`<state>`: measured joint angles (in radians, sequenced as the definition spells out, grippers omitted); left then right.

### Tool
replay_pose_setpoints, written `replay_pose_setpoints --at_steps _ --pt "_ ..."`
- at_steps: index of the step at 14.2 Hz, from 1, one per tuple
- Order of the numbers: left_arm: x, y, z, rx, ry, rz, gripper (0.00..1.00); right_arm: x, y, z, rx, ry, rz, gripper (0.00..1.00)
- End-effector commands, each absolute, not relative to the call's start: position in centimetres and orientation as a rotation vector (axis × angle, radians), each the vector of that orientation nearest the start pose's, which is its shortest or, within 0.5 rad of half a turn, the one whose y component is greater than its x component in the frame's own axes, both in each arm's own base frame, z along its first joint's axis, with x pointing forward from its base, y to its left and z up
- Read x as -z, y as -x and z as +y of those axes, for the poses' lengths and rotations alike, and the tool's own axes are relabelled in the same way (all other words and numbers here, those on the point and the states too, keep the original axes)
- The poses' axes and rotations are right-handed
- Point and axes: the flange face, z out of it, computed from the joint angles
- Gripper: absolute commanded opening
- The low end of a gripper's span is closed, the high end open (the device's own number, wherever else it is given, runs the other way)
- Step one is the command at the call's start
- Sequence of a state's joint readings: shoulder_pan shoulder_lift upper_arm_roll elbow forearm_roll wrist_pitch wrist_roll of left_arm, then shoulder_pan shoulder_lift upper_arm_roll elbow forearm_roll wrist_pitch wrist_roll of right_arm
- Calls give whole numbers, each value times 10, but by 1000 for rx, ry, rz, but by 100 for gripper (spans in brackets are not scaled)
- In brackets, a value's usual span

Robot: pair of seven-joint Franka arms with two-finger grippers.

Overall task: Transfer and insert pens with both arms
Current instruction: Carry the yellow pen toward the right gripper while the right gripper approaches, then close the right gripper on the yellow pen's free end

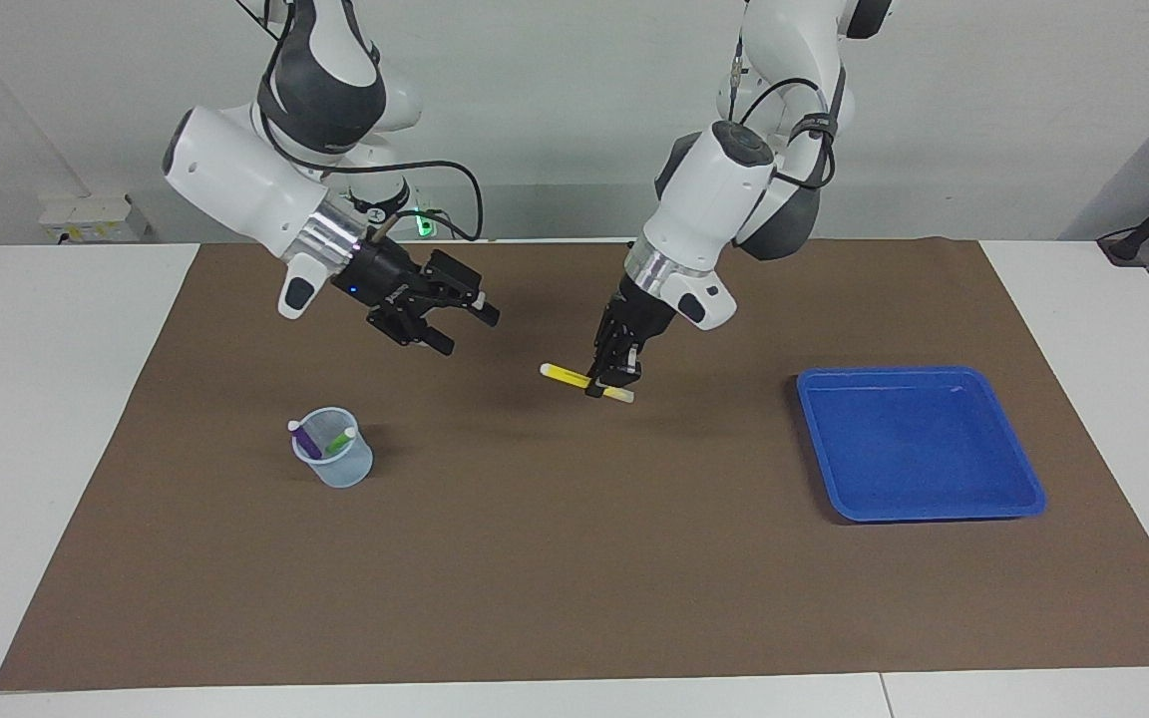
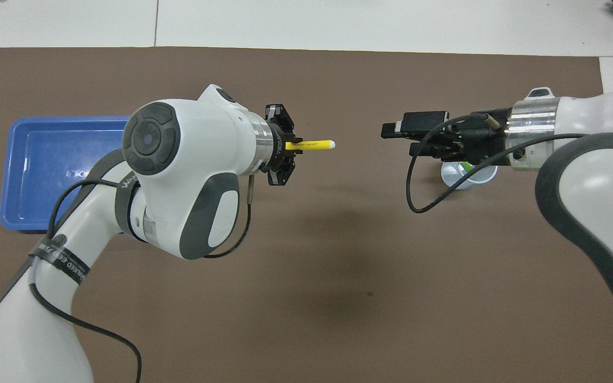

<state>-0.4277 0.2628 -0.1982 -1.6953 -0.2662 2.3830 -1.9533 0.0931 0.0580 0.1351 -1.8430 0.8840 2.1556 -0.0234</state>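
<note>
a: where's the yellow pen [image 1: 584,380]?
b: pinched crosswise in the left gripper [image 1: 610,381], up over the brown mat [image 1: 574,558]'s middle.
a: right gripper [image 1: 455,321]?
b: fingers spread, holding nothing, above the mat near the clear cup [image 1: 333,462] with the purple pen [image 1: 303,438] and green pen [image 1: 340,439].

Lighting: bright, even, diffuse, from overhead. Shadows: soft, blurred dark patches on the brown mat [image 1: 574,558] beneath both arms; a narrow darker shadow along the edge of the blue tray [image 1: 919,444]. Glare: pale sheen on the tray floor in the overhead view; highlights on the white arm shells. Focus: both views sharp, no motion blur. Edge distortion: slight bowing of the mat's border.
</note>
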Motion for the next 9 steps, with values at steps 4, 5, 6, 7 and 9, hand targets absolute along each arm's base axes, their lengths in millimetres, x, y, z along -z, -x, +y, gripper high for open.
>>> replay_pose_setpoints --at_steps 4,5,6,7,9 --pt "-510 -539 -417 -311 2662 -2528 0 -506 -592 163 254 2334 49 100" --pt "-506 -541 -420 -321 2646 -2535 0 -503 -593 165 264 2337 25 100" --pt "-510 -541 -421 -321 2654 -2538 0 -500 -595 166 276 2340 21 100" --pt "-511 -539 -425 -323 2664 -2537 0 -498 -595 167 273 2342 22 100" --pt "-519 -540 -430 -300 2700 -2609 0 -496 -593 168 258 2342 18 98"
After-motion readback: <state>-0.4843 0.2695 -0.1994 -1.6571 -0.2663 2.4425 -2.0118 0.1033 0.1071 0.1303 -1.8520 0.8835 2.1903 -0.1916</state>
